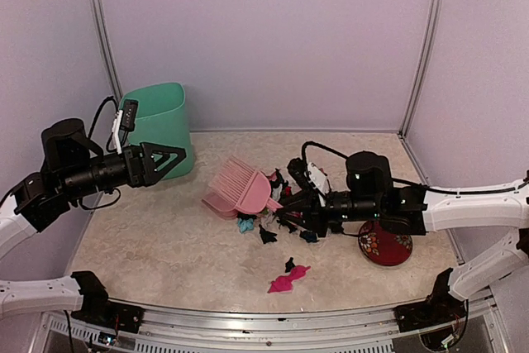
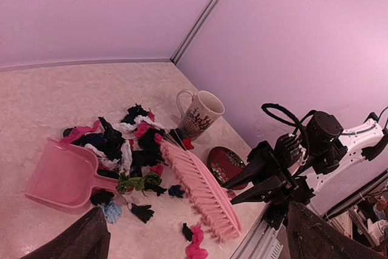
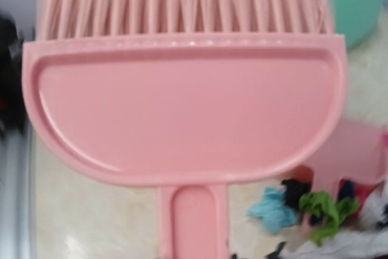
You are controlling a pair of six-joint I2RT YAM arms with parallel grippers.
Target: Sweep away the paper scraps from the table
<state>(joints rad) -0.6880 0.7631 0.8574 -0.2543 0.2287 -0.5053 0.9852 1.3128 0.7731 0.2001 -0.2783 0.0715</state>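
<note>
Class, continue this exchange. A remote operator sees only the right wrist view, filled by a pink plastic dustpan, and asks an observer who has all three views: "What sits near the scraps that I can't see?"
Observer: A white printed ceramic mug stands upright beside the pile of crumpled paper scraps.
Operator: Anything close to my arm?
Observer: A dark red round dish lies flat, partly covered by the right arm in the top view.
Operator: Where is the other gripper?
Observer: The left gripper is open, in front of the green plastic bin, away from the pile.
</note>
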